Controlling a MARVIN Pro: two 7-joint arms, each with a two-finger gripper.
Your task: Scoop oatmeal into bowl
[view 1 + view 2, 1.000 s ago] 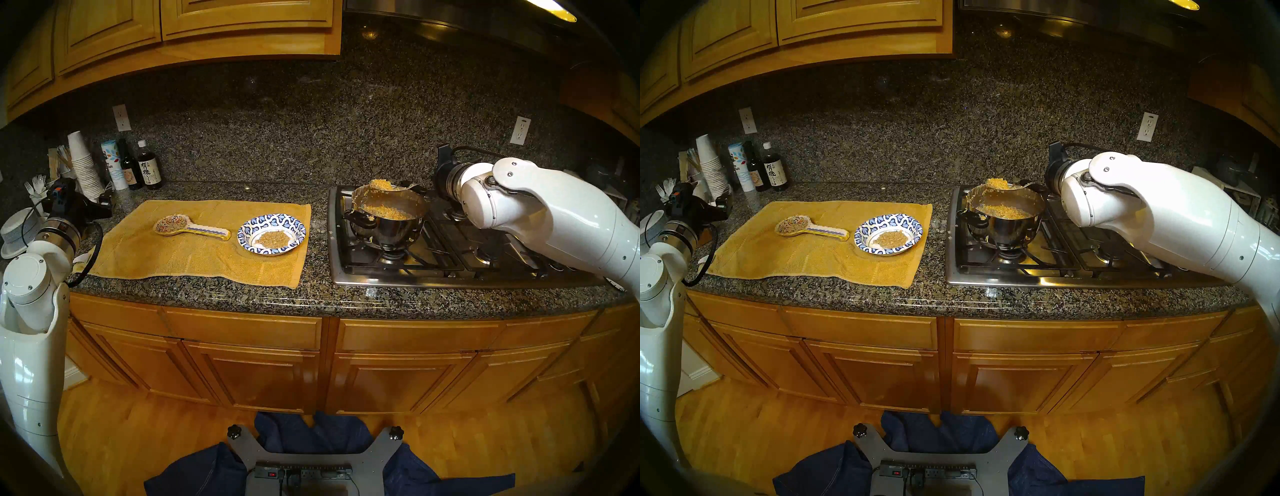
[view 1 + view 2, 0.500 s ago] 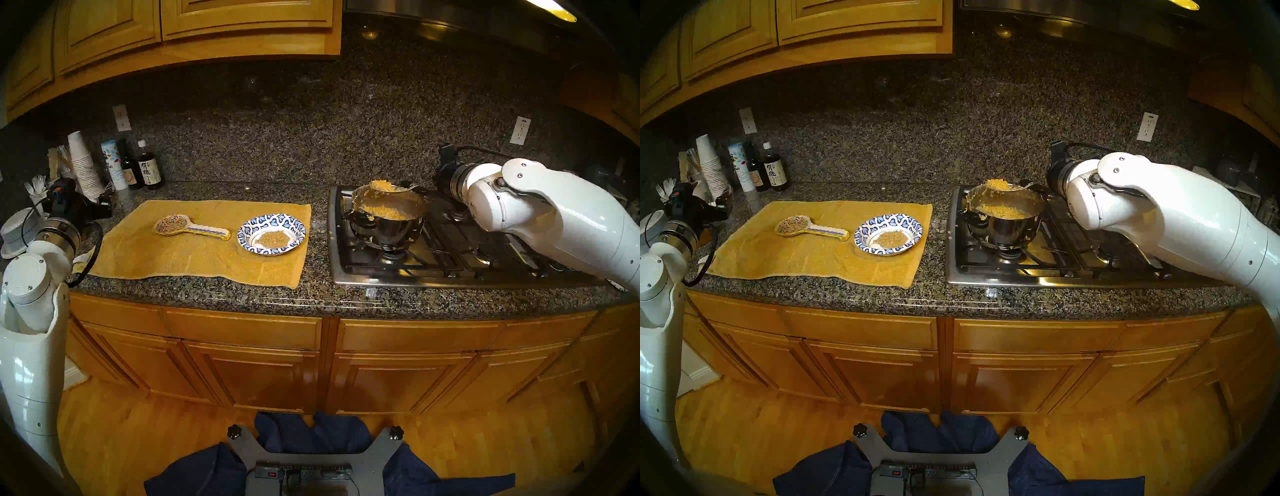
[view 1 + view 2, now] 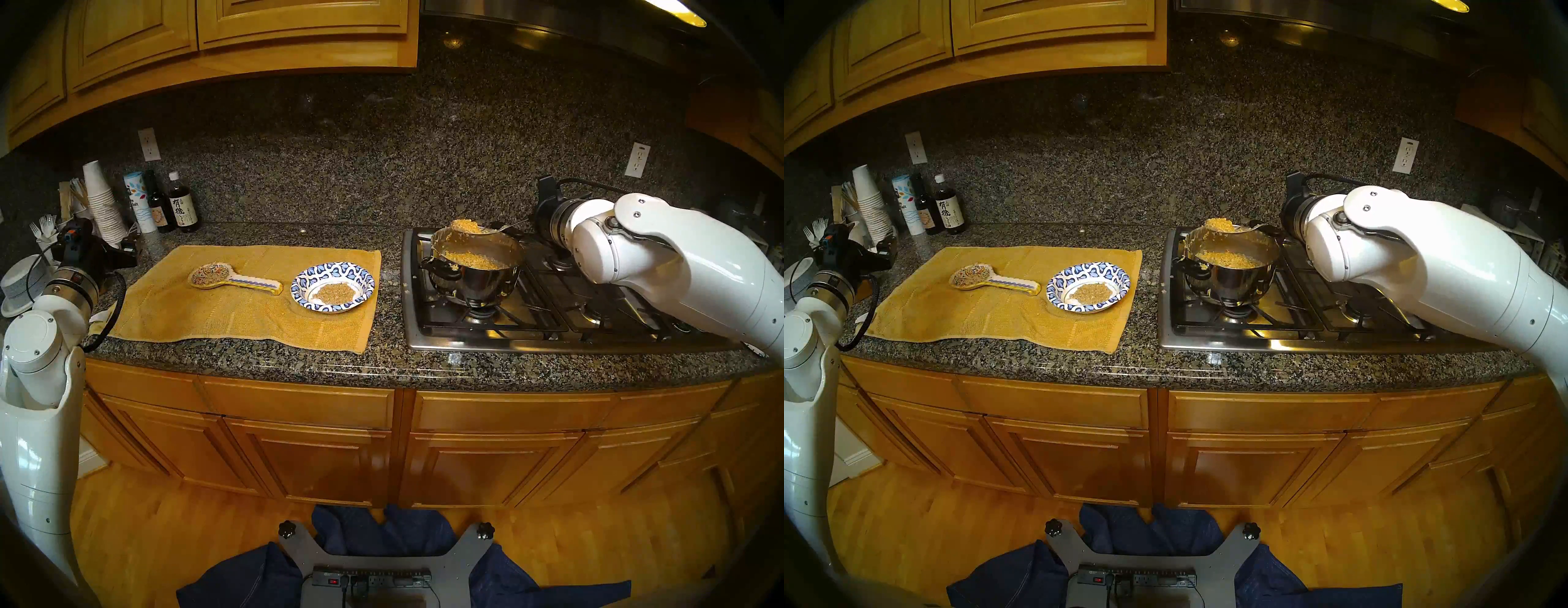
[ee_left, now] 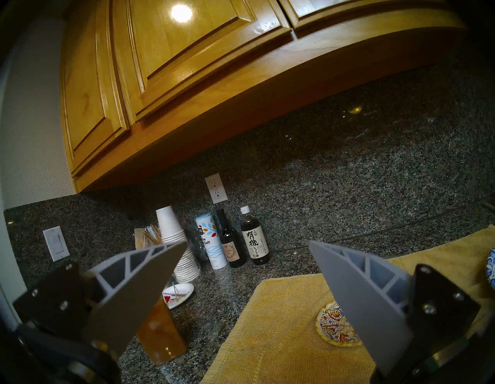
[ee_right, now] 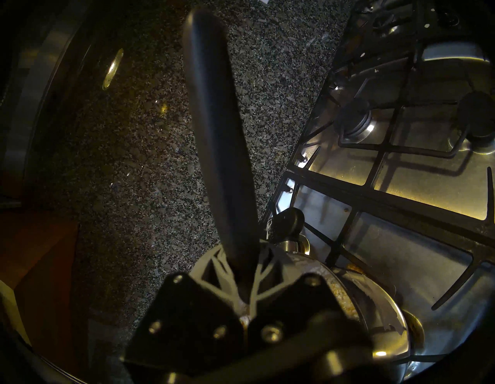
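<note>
My right gripper [image 5: 242, 257] is shut on the black handle of a metal spoon [image 5: 214, 134]. In the head view the gripper [image 3: 533, 220] is to the right of the steel pot [image 3: 479, 284] on the stove. The spoon's bowl carries a heap of tan-yellow oatmeal [image 3: 466, 226] just above the pot's far left rim. More oatmeal [image 3: 473, 259] lies in the pot. The blue-and-white patterned bowl [image 3: 335, 271] stands on a yellow towel to the pot's left, with a small patch of oatmeal [image 3: 335, 293] in its centre. My left gripper [image 4: 247, 242] is open and empty at the far left.
A colourful ceramic spoon rest [image 3: 229, 278] lies on the yellow towel [image 3: 237, 322] left of the bowl. Bottles [image 3: 182, 210], a stack of paper cups [image 3: 102, 204] and grey stacked bowls [image 3: 21, 280] stand at the back left. The stove grates [image 3: 551, 314] extend right of the pot.
My right forearm has shifted a little to the right. The loaded spoon stays above the pot's far rim, almost unmoved. The left arm has not moved.
</note>
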